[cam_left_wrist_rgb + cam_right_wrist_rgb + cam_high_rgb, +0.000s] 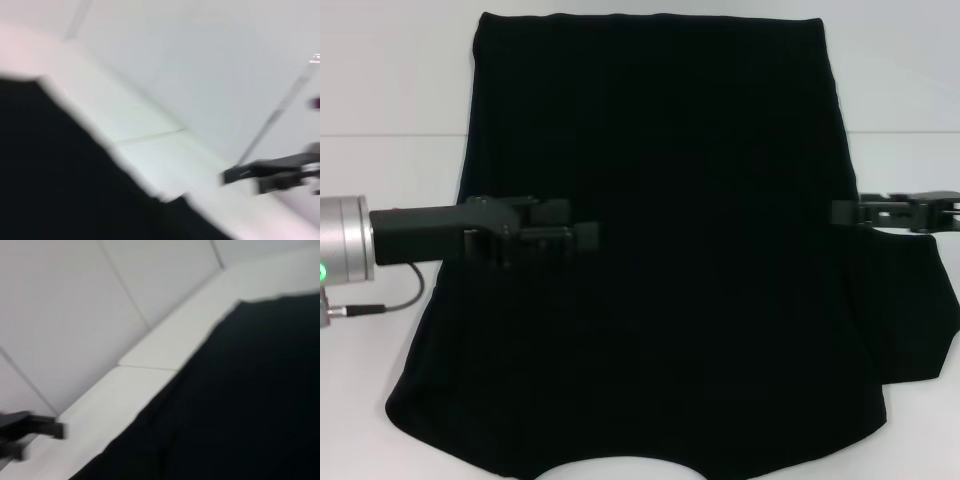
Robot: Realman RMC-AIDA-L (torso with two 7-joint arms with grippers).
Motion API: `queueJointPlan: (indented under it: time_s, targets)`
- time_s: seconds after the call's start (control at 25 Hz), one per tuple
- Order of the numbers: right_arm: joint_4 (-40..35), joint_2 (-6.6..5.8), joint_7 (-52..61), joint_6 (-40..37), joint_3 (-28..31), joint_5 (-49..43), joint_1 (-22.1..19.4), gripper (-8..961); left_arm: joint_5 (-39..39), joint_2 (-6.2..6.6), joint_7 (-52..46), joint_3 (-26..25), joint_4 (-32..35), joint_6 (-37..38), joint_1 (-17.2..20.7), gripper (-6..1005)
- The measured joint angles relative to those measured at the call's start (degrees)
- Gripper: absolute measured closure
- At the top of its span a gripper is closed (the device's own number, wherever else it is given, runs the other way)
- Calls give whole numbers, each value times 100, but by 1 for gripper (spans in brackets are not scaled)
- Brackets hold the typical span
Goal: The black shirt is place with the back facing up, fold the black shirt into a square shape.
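Shirt: the black shirt (670,250) lying mostly flat — right sleeve out, square not formed.
Left gripper (582,237): hovering over fabric — grip unclear.
Right gripper (840,212): reaching at edge, grip unclear.

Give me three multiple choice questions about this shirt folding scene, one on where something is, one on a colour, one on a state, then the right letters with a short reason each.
1. Where is the left gripper?
A. over the black shirt's left part
B. off the table
C. at the shirt's far edge

2. What colour is the shirt?
A. white
B. black
C. red

3. How does the shirt lie?
A. rolled into a ball
B. hanging off an arm
C. spread flat on the table

Answers:
1. A: the head view shows the left arm reaching in over the shirt's left side, about halfway along it.
2. B: the fabric is plain black against the white table.
3. C: it lies wide and flat, with the right gripper at its right edge.
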Motion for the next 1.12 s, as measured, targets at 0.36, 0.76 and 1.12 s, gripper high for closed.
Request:
queueJointPlan:
  time_s: [0.36,0.76,1.12]
  targets:
    - [-16,-714,2464,-559,39,-1040,-159,37,-668,-231,2579,414,-696,280,235,101]
    - [-49,-805,3257,-717,168,-1797,-428,38,-174,-235,2767,1062,-727,135,230,47]
    - [310,-728,3229,-451,110,-2085,-296,38,-17,-242,2804,1153,-698,65,221,48]
